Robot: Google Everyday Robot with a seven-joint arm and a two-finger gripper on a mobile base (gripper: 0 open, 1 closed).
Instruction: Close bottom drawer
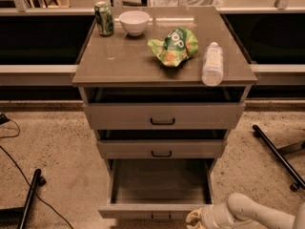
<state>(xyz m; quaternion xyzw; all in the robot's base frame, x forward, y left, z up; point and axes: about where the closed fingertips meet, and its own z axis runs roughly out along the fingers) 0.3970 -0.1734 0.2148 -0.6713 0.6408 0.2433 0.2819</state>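
Note:
The bottom drawer (159, 185) of the grey-beige cabinet is pulled far out, showing its deep, empty grey box. Its flat front (133, 211) with a small black handle (161, 217) lies at the bottom edge of the camera view. My gripper (196, 219) sits at the bottom right, just in front of the right end of the drawer front, on a white arm (252, 216) coming from the lower right corner. The middle drawer (161, 149) and top drawer (163, 116) each stand slightly out.
On the cabinet top (124, 56) are a green can (104, 18), a white bowl (134, 22), a green chip bag (174, 46) and a lying clear bottle (212, 63). A black stand leg (28, 199) and cable lie left, a chair base (279, 156) right.

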